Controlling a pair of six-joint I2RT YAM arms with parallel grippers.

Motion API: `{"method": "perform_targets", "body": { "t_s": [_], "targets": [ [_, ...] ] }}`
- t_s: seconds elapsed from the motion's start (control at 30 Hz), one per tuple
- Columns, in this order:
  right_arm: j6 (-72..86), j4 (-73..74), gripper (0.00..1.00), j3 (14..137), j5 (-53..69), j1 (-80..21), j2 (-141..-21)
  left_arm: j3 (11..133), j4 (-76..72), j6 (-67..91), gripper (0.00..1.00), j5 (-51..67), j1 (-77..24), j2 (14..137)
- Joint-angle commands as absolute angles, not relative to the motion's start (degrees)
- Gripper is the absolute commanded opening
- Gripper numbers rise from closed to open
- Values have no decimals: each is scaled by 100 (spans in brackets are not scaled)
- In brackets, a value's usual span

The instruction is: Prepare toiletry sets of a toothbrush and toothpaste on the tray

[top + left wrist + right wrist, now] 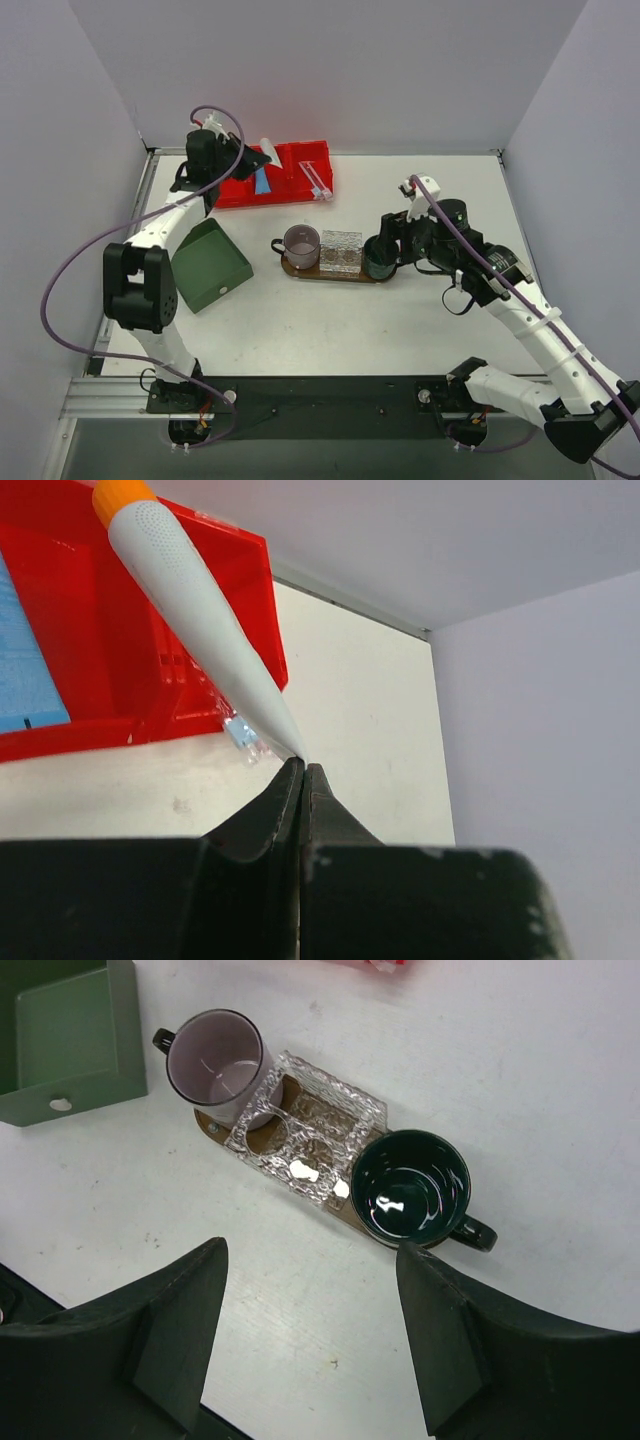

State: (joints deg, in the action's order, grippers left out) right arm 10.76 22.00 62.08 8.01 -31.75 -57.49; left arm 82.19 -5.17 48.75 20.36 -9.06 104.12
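Observation:
My left gripper (250, 155) hangs over the red bin (290, 190), shut on the flat crimped end of the white toothpaste tube (190, 600). The tube has an orange cap and is lifted above the bin (150, 670). A blue toothpaste tube (262, 182) lies inside the bin, seen in the left wrist view as a blue tube (25, 670). A translucent toothbrush (315, 178) lies in the bin's right compartment. The brown oval tray (300, 268) carries a pink mug (215, 1057), a glass dish (310, 1130) and a dark green mug (410, 1185). My right gripper (310, 1260) is open and empty, near the dark mug.
A dark green open box (208, 263) sits left of the tray, beside my left arm. White walls close in the table at the back and both sides.

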Motion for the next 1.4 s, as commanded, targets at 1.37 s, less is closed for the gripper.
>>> {"method": "perform_targets", "body": {
  "t_s": [1.37],
  "targets": [
    [-1617, 1143, 47, 8710, -2900, -5985, -9176, 6232, -316, 5045, 0, 2804, -2549, 7172]
  ]
}}
